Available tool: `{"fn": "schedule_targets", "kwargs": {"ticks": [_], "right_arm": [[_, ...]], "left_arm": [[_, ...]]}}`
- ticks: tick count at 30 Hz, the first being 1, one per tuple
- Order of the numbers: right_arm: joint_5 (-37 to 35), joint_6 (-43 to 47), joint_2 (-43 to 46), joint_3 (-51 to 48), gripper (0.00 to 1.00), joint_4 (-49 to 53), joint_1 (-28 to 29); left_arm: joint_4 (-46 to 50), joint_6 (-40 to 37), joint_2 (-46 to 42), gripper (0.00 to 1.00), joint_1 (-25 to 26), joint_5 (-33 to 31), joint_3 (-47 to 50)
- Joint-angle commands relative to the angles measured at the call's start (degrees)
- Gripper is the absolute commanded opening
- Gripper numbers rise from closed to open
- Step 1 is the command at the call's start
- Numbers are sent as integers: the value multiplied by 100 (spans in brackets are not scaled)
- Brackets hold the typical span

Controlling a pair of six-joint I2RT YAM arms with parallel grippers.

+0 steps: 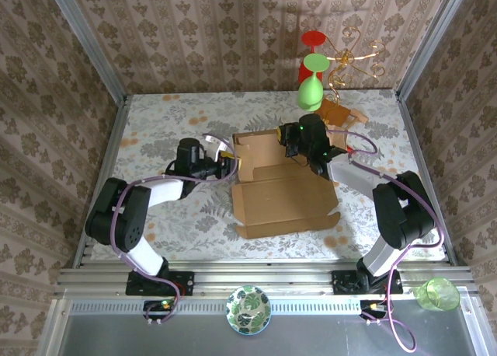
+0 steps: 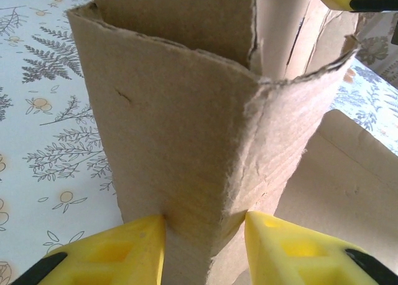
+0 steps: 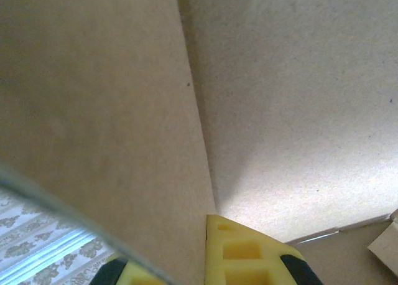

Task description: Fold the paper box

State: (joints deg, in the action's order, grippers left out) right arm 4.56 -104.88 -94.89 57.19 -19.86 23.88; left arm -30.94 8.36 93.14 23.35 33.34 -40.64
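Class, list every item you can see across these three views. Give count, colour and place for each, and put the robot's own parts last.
paper box: one, tan-brown, centre of the table, partly folded
flat card piece: one, orange-brown, behind the box, far right
red goblet: one, red, far edge
green goblet: one, green, just in front of the red one
wire stand: one, gold, far right corner
bowl: one, green leaf pattern, near ledge, middle
cup: one, clear green, near ledge, right
table: one, pale floral cover
left gripper: one, yellow fingers, part open around the box's left flap
right gripper: one, yellow fingers, at the box's rear wall, grip unclear
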Motion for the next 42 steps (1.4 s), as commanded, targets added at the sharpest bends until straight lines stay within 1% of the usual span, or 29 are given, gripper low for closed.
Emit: {"fn": "schedule_targets", "kwargs": {"ticks": [1, 10, 12, 13, 18, 20, 25, 30, 32, 34, 37, 39, 42], "right_arm": [[-164, 353, -43, -375, 0, -731, 56], [-217, 529, -317, -1114, 0, -2451, 127], [-227, 562, -362, -1234, 0, -2667, 150], [-229, 582, -365, -1286, 0, -2740, 160], [-246, 618, -502, -1487, 0, -3238, 203], [-215, 593, -569, -1522, 0, -3345, 227], [-217, 548, -636, -1548, 0, -3393, 280], [-206, 513, -630, -1557, 0, -3356, 284], [-210, 505, -629, -1556, 0, -3351, 284], [-209, 491, -636, -1566, 0, -3356, 292], [-210, 470, -635, -1567, 0, -3337, 285], [-201, 464, -632, -1553, 0, -3325, 286], [-192, 450, -633, -1551, 0, -3312, 291]], "left_arm": [[-161, 43, 2, 39, 89, -347, -102], [-80, 5, 107, 39, 240, -777, -181], [-70, -7, 109, 39, 235, -867, -195], [-33, -22, 102, 39, 390, -947, -208], [132, -98, 97, 40, 557, -1368, -266], [183, -145, 99, 40, 623, -1561, -288], [425, -185, 132, 38, 789, -2288, -382], [498, -298, 166, 40, 981, -2733, -443], [502, -300, 175, 37, 1034, -2912, -451], [482, -278, 202, 30, 1068, -3003, -453], [418, -253, 274, 14, 1099, -2946, -462], [357, -239, 321, 11, 1131, -2926, -462], [290, -228, 386, 12, 1169, -2957, -486]]}}
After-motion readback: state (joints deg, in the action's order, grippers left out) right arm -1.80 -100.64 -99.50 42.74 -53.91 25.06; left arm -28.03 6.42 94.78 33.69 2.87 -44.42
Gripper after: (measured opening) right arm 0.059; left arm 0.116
